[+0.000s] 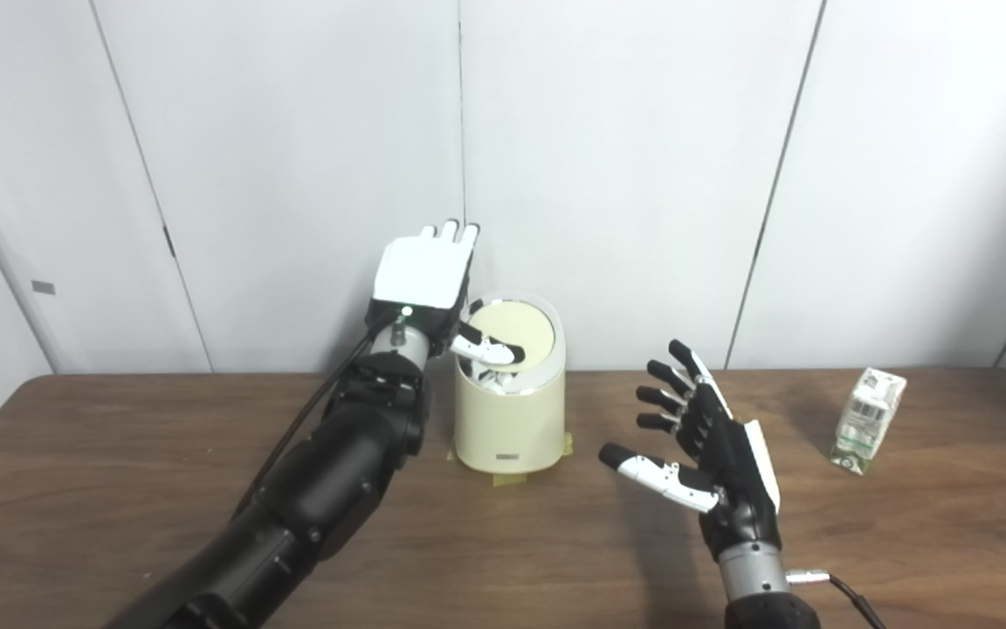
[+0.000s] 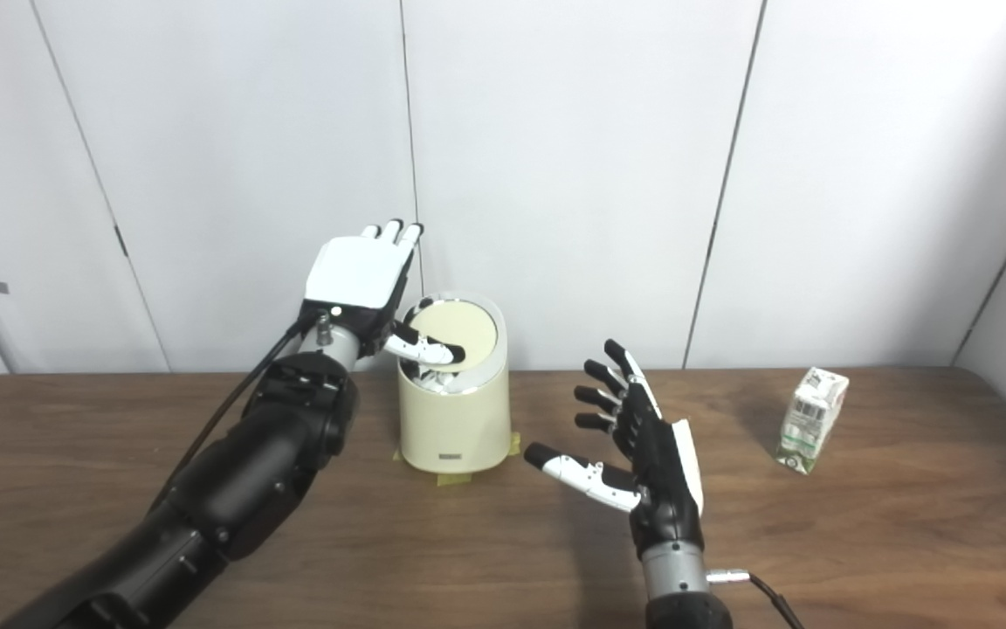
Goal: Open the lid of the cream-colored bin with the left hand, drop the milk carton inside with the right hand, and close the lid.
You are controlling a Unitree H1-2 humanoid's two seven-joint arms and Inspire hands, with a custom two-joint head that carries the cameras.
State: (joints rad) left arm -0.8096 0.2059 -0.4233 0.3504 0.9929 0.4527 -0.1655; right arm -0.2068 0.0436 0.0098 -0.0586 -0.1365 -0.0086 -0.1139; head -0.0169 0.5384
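The cream-colored bin stands on the wooden table near the back wall, at the middle. Its round lid is shut, and its shiny front rim mirrors my white left thumb. My left hand is raised at the bin's left rim with fingers pointing forward, holding nothing, and its thumb rests across the front of the lid. To the right of the bin my right hand hovers open over the table. The white and green milk carton stands upright far to the right, apart from both hands.
Yellow tape sticks out from under the bin's base. White wall panels rise directly behind the table. A cable trails from the right wrist.
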